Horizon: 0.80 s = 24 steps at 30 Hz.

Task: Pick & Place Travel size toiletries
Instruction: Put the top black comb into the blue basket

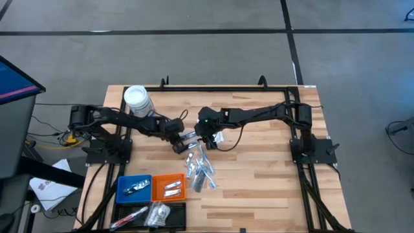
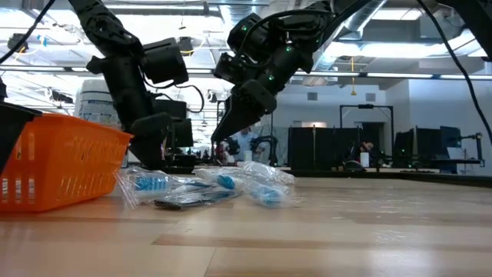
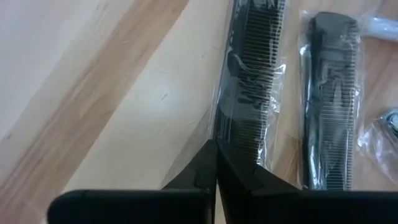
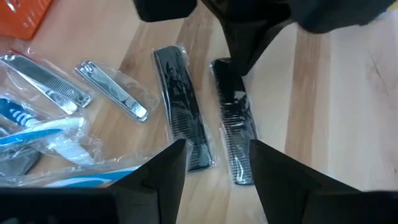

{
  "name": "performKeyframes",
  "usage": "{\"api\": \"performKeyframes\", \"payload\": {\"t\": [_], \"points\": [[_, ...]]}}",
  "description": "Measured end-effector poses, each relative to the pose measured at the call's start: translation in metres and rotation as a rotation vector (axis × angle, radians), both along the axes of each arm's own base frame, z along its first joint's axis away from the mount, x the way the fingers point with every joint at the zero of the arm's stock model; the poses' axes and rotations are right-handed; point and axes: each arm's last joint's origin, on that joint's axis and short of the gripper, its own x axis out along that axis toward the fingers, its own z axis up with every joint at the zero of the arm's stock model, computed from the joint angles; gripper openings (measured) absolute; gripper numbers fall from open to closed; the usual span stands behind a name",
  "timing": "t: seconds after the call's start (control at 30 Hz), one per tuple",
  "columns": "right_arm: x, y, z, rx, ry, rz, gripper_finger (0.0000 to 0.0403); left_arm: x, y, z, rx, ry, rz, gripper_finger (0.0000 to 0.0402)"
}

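The travel size toiletries lie in a loose pile [image 1: 200, 169] at the table's middle. They include two black combs in clear wrappers [image 4: 183, 115] [image 4: 235, 134], two silvery nail clippers [image 4: 112, 92] and a blue-and-white toothbrush [image 4: 37, 134]. My left gripper [image 3: 216, 155] is shut and points down at one end of the comb [image 3: 249, 81] farther from the pile. My right gripper [image 4: 217, 158] hangs open above the two combs and touches nothing. My left gripper's shut fingertips [image 3: 211, 163] meet the clear wrapper at one end of the comb [image 4: 222, 70], coming from above and slanting down. The comb lies flat on the table. Whether any wrapper is caught between the fingers, I cannot tell.
A white-lidded clear jar [image 1: 137, 100] stands at the far left behind the left arm. Blue [image 1: 123, 195], orange [image 1: 157, 194] and black [image 1: 178, 213] trays sit at the near left, each with items inside. Bare wood lies to the right of the pile.
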Motion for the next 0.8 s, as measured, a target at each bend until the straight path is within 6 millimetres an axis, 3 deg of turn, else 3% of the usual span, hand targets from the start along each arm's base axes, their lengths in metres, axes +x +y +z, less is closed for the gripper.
{"api": "performKeyframes", "payload": {"t": [0.2,0.8], "points": [[-0.0001,-0.0009,-0.0001,-0.010,0.002,-0.009,0.0174,-0.0076,0.0069,-0.0054,-0.018,0.013,0.034,0.0002],[-0.0054,0.0004,-0.0078,-0.068,0.064,-0.048,0.0197,-0.0064,0.0019,-0.0066,-0.068,0.006,-0.049,0.0002]]}}
